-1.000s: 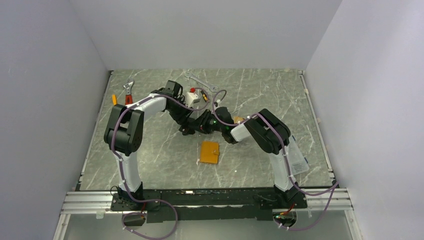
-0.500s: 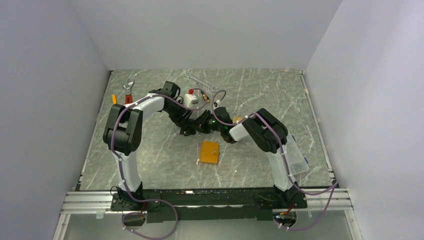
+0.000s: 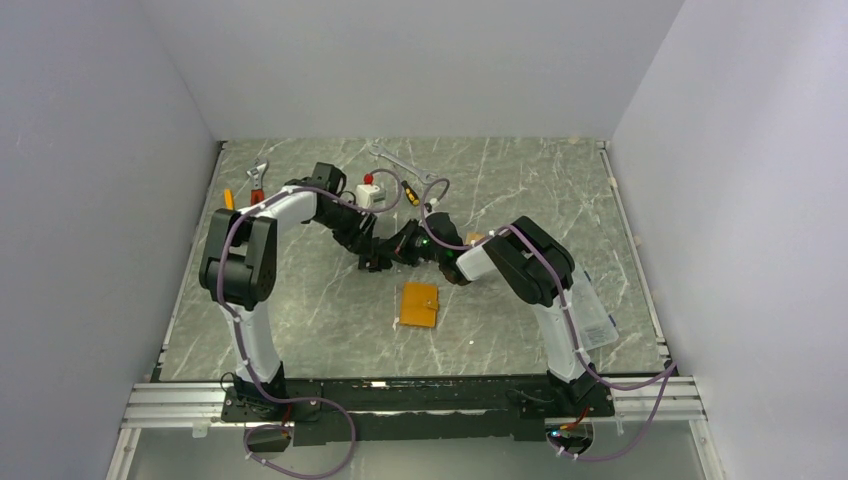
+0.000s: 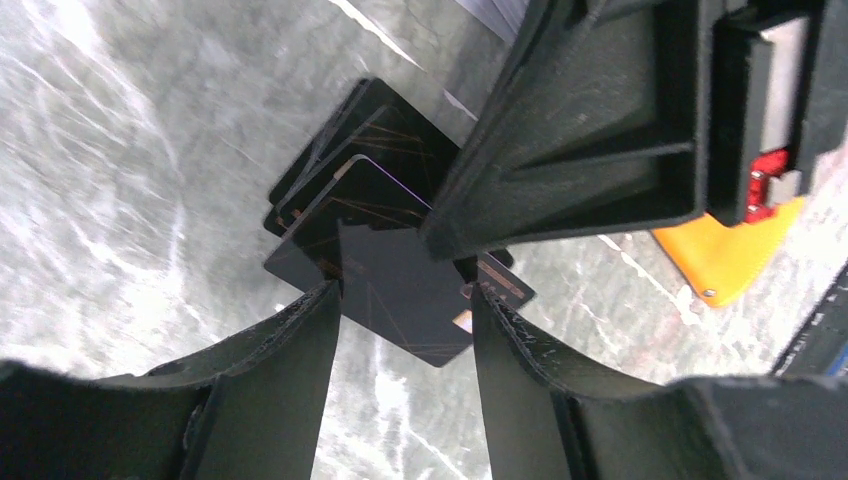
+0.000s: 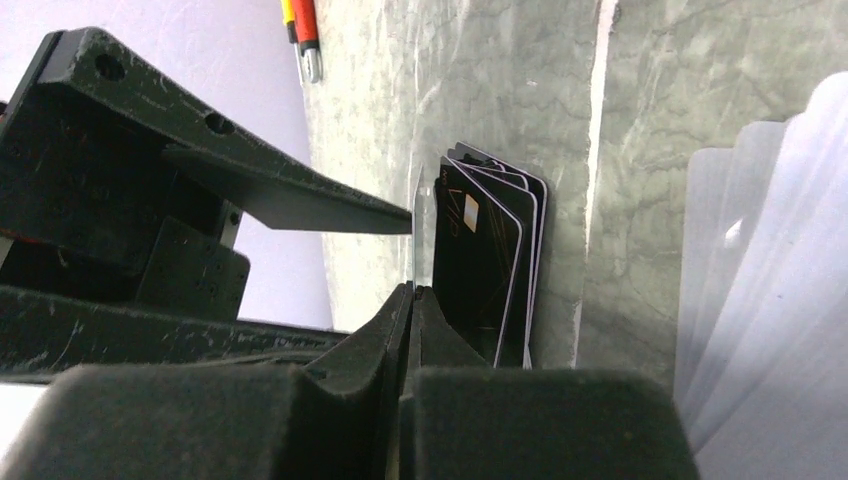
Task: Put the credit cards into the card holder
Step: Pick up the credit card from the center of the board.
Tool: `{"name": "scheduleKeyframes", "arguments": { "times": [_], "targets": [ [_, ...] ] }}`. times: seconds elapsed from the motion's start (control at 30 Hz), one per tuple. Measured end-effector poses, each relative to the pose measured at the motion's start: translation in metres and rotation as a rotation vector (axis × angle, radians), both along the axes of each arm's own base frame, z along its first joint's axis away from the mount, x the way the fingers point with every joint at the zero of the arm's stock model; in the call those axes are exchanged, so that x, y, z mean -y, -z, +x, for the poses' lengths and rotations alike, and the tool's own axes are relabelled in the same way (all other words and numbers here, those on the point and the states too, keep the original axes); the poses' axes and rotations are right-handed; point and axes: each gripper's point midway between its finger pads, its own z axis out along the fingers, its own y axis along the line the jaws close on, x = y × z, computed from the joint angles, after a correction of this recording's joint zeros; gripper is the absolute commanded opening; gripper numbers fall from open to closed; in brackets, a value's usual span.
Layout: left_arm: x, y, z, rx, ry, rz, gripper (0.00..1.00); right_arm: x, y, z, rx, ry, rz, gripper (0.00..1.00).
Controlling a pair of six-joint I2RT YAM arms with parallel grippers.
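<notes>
The orange card holder lies closed on the table, near of both grippers; its corner shows in the left wrist view. A fanned stack of credit cards, here dark with thin orange lines, lies on the marble. My right gripper is shut on one card, seen edge-on, beside the stack. My left gripper is open, its fingers either side of that card's end. The two grippers meet at mid table, the right one next to the left one.
A white box with a red button, a yellow-handled screwdriver, a silver wrench and a red-handled wrench lie at the back. Clear plastic sleeves lie at the right, also in the right wrist view.
My left arm's wrist and forearm have swung a little to the left. Both grippers stay together at the cards. The card holder has not moved.
</notes>
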Motion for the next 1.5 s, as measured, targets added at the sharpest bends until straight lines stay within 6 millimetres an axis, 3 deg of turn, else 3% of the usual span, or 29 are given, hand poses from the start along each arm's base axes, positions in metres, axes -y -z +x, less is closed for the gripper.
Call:
{"name": "scheduleKeyframes", "arguments": {
  "times": [0.17, 0.33, 0.47, 0.53, 0.73, 0.9, 1.07, 1.23, 1.5],
  "targets": [
    [-0.007, -0.016, -0.017, -0.006, -0.035, -0.025, 0.7, 0.002, 0.004, -0.002, 0.0, -0.007, -0.029, 0.0],
    [-0.027, -0.074, -0.021, 0.109, -0.134, -0.076, 0.74, 0.008, -0.014, -0.005, 0.043, -0.016, -0.049, 0.0],
    [-0.032, -0.117, -0.026, 0.184, -0.208, -0.147, 0.71, 0.015, -0.049, -0.009, 0.11, -0.025, -0.017, 0.0],
    [-0.026, -0.124, -0.034, 0.17, -0.224, -0.199, 0.71, 0.019, -0.067, -0.013, 0.143, -0.038, 0.011, 0.0],
    [-0.01, -0.121, -0.063, 0.045, -0.258, -0.329, 0.72, 0.03, -0.115, -0.034, 0.225, -0.087, 0.087, 0.0],
    [0.001, -0.135, -0.072, 0.022, -0.247, -0.422, 0.71, 0.034, -0.152, -0.048, 0.29, -0.123, 0.143, 0.0],
    [0.012, -0.153, -0.081, 0.003, -0.204, -0.527, 0.59, 0.033, -0.171, -0.055, 0.329, -0.148, 0.176, 0.0],
    [0.017, -0.165, -0.086, -0.026, -0.171, -0.606, 0.42, 0.031, -0.172, -0.06, 0.331, -0.161, 0.18, 0.0],
    [0.012, -0.168, -0.083, -0.051, -0.193, -0.647, 0.2, 0.028, -0.173, -0.062, 0.344, -0.169, 0.179, 0.0]
  ]
}}
